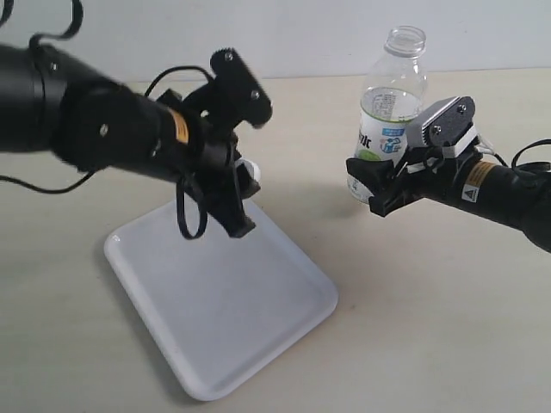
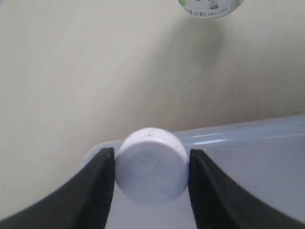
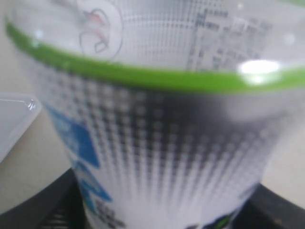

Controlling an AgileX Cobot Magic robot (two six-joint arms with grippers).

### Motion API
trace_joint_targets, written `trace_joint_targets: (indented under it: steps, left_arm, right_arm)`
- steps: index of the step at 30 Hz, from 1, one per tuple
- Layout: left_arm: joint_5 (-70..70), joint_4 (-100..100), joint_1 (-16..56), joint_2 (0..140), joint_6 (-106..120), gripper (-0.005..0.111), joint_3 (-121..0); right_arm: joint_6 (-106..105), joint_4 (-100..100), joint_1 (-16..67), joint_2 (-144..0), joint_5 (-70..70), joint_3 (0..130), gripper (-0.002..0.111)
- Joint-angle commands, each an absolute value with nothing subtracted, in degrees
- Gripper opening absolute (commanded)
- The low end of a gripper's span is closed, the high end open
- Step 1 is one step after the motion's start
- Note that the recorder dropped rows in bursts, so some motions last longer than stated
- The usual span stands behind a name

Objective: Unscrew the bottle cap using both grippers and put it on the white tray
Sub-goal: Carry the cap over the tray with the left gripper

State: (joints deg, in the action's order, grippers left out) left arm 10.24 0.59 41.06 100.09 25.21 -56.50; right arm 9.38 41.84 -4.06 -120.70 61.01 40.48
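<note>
The small white bottle cap sits pinched between the two black fingers of my left gripper, which is shut on it. In the exterior view that left gripper hangs over the far edge of the white tray, with the bottle cap showing beside a finger. The bottle stands upright with its threaded neck bare. My right gripper is shut on the bottle's lower body. The label of the bottle fills the right wrist view.
The white tray's rim crosses the left wrist view beneath the cap, with beige tabletop beyond it. A black cable loops below the left arm. Bare table lies between the tray and the bottle.
</note>
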Motion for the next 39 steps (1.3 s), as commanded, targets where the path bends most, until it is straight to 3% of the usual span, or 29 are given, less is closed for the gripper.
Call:
trace_joint_targets:
  steps: [1, 7, 11, 17, 22, 25, 33, 35, 39]
  left_arm:
    - [-1.3, 0.0, 41.1, 99.3, 25.5, 0.000, -49.4]
    - [-7.1, 0.0, 41.1, 99.3, 25.5, 0.000, -43.1]
    - [-2.1, 0.0, 41.1, 99.3, 27.3, 0.000, -41.7]
    - [16.0, 0.0, 41.1, 100.4, 27.4, 0.000, -48.0]
    - [19.0, -0.3, 41.1, 106.0, 27.3, 0.000, -51.6]
    - [14.0, -0.3, 41.1, 109.4, 26.8, 0.000, -51.8]
    - [15.3, -0.3, 41.1, 110.0, 26.8, 0.000, -52.3]
    - [17.7, -0.3, 41.1, 110.0, 27.1, 0.007, -52.9]
    - [20.3, -0.3, 41.1, 110.0, 27.1, 0.035, -54.2]
  right_arm:
    - [9.0, 46.6, -4.0, -121.9, 65.3, 41.3, 0.000]
    - [9.2, 48.4, -4.0, -122.1, 65.7, 42.1, 0.000]
    - [9.2, 48.4, -4.0, -122.1, 65.7, 42.1, 0.000]
    - [9.1, 46.8, -4.0, -122.1, 62.9, 42.1, 0.000]
    - [9.1, 46.7, -4.0, -122.1, 62.5, 42.1, 0.000]
    - [9.1, 46.7, -4.0, -122.1, 62.5, 42.1, 0.000]
    - [9.1, 46.7, -4.0, -122.1, 63.8, 42.1, 0.003]
    - [9.2, 46.7, -4.0, -122.1, 63.9, 42.1, 0.011]
    - [9.2, 46.7, -4.0, -122.1, 63.9, 42.1, 0.032]
